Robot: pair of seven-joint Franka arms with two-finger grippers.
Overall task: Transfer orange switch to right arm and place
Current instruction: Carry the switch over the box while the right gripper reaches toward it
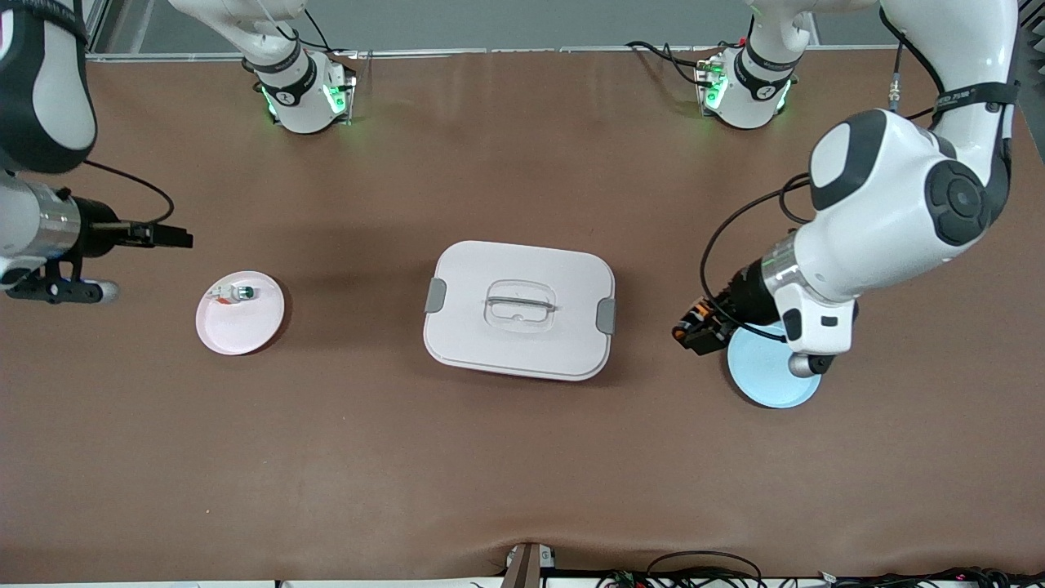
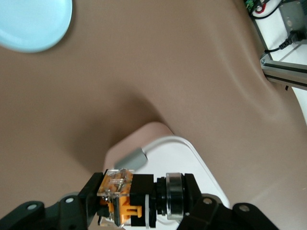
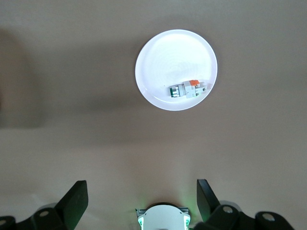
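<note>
The white lidded box sits mid-counter, a clear handle set in its lid and a grey clasp at each short end. It lies squarely between the two grippers.

The left gripper hangs in the air toward the left arm's end of the counter, over bare brown surface between the box and the pale blue plate. Its jaws are clamped tight on the orange switch, which lies sideways between them: black body, orange marks, a clear top piece, a silver ring at one end. In the left wrist view a corner of the box and one grey clasp show past the switch. The round cap cannot be made out, and the jaw tips show on either side of the switch.

The right arm waits toward its own end of the counter. The right gripper hangs with jaws spread wide and holding nothing, above the counter just beside the pink plate. On that plate lies a small white part with a green end. Much of the right arm runs out of the front view.
</note>
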